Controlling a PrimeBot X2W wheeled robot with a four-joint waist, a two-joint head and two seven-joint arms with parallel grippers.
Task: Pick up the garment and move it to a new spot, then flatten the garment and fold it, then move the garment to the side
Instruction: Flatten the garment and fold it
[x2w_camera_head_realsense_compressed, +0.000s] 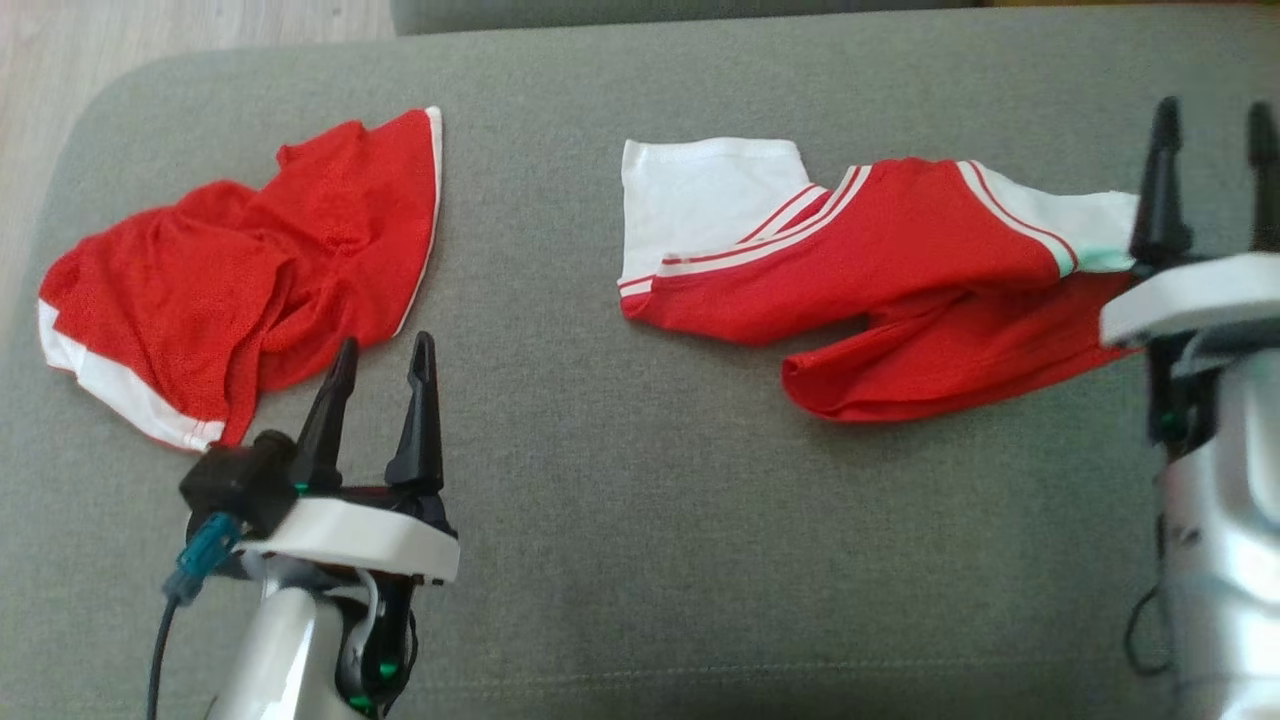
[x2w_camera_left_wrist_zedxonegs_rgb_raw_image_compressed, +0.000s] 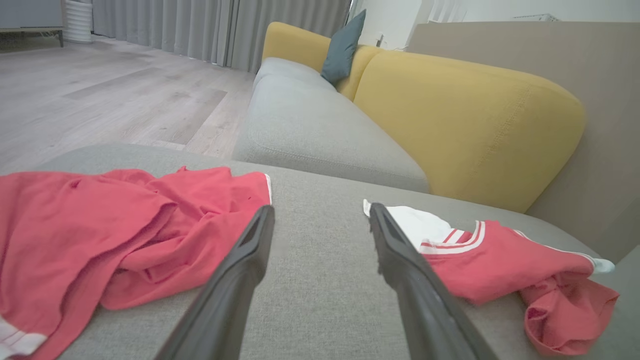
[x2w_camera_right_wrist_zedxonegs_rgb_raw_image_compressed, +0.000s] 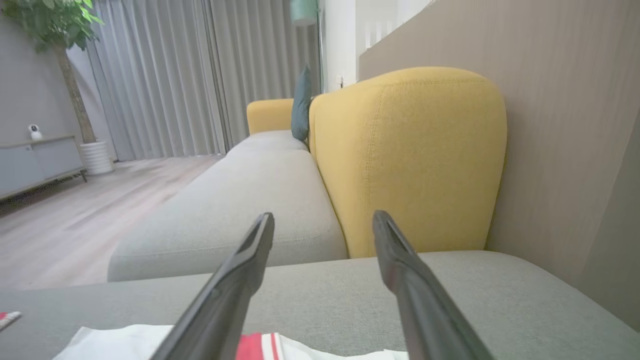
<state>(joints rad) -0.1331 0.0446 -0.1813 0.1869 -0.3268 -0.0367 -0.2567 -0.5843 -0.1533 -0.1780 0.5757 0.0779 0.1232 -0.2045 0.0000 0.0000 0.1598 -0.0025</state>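
A red garment with white sleeves and striped trim (x2w_camera_head_realsense_compressed: 900, 270) lies crumpled on the grey cushion (x2w_camera_head_realsense_compressed: 620, 480), right of centre. My right gripper (x2w_camera_head_realsense_compressed: 1213, 110) stands open over its right white sleeve, nothing between the fingers; in the right wrist view the white and red cloth (x2w_camera_right_wrist_zedxonegs_rgb_raw_image_compressed: 150, 345) lies just below the open gripper (x2w_camera_right_wrist_zedxonegs_rgb_raw_image_compressed: 322, 217). My left gripper (x2w_camera_head_realsense_compressed: 384, 345) is open above bare cushion, near the lower right edge of a second red garment with white hem (x2w_camera_head_realsense_compressed: 240, 280). The left wrist view has that gripper (x2w_camera_left_wrist_zedxonegs_rgb_raw_image_compressed: 320, 210) between the left garment (x2w_camera_left_wrist_zedxonegs_rgb_raw_image_compressed: 115, 235) and the right garment (x2w_camera_left_wrist_zedxonegs_rgb_raw_image_compressed: 500, 260).
The cushion's far edge meets another grey seat (x2w_camera_left_wrist_zedxonegs_rgb_raw_image_compressed: 310, 125) with a yellow backrest (x2w_camera_left_wrist_zedxonegs_rgb_raw_image_compressed: 470, 120) and a teal pillow (x2w_camera_left_wrist_zedxonegs_rgb_raw_image_compressed: 342, 47). Wooden floor (x2w_camera_head_realsense_compressed: 60, 60) lies beyond the cushion's left edge. A wall panel (x2w_camera_right_wrist_zedxonegs_rgb_raw_image_compressed: 565, 125) stands on the right.
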